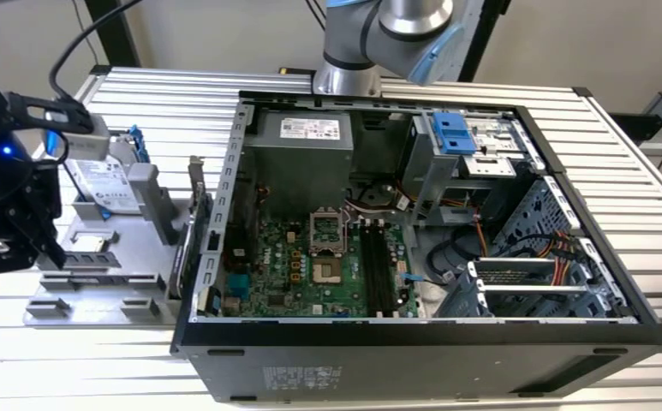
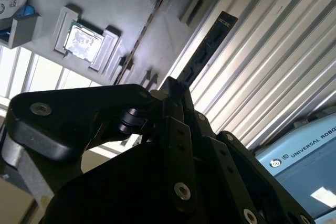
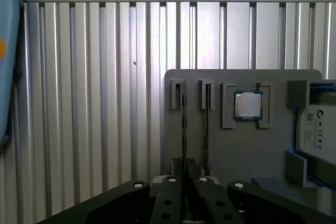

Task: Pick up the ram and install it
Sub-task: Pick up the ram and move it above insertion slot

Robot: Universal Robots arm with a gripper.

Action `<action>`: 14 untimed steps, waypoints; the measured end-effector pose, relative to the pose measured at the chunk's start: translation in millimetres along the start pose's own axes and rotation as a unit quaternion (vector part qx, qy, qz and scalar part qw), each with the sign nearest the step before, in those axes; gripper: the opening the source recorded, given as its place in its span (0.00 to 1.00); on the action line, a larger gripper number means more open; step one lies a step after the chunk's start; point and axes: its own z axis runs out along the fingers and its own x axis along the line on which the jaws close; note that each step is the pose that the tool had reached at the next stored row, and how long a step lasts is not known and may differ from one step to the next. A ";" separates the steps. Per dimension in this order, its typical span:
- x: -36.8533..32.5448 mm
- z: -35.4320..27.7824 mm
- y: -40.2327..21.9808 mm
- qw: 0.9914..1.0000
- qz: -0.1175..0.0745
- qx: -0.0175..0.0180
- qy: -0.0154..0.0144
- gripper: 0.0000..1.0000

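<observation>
Gripping the ram by one short end, edge-on in the tool, pinched shut on the board. Free length jutting out past the fingertips, raised off the grey parts tray and seen against the ribbed aluminium tabletop. Probably light and stiff but fragile: best pinched on the flat faces near an end, clear of the contact edge, without twisting. Just beside, on the tray, another thin strip upright in its slot, seemingly a second stick. Next to that, the square CPU in its pocket and the hard drive. Well apart, toward the exterior view's right, the open computer case, with black memory slots on the green motherboard
</observation>
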 end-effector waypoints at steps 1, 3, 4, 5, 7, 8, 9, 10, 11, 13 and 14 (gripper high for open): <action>0.0 -0.4 0.0 1.000 0.000 0.000 0.000 0.00; 0.0 -1.3 0.0 1.000 0.000 0.000 0.000 0.00; 0.0 -1.8 0.0 1.000 0.000 0.000 0.000 0.00; 0.1 -2.3 0.0 1.000 0.000 0.000 0.000 0.00; 0.1 -3.3 -0.1 1.000 0.000 0.000 0.000 0.00; 0.1 -3.8 -0.1 1.000 0.000 0.000 0.000 0.00; 0.1 -4.4 -0.1 1.000 0.000 0.000 0.000 0.00; 0.1 -4.9 -0.1 1.000 0.000 0.000 0.000 0.00; 0.1 -5.4 0.0 1.000 0.000 0.000 0.000 0.00; 0.1 -6.4 0.0 1.000 0.000 0.000 0.000 0.00; 0.0 -6.6 0.0 1.000 0.000 0.000 0.000 0.00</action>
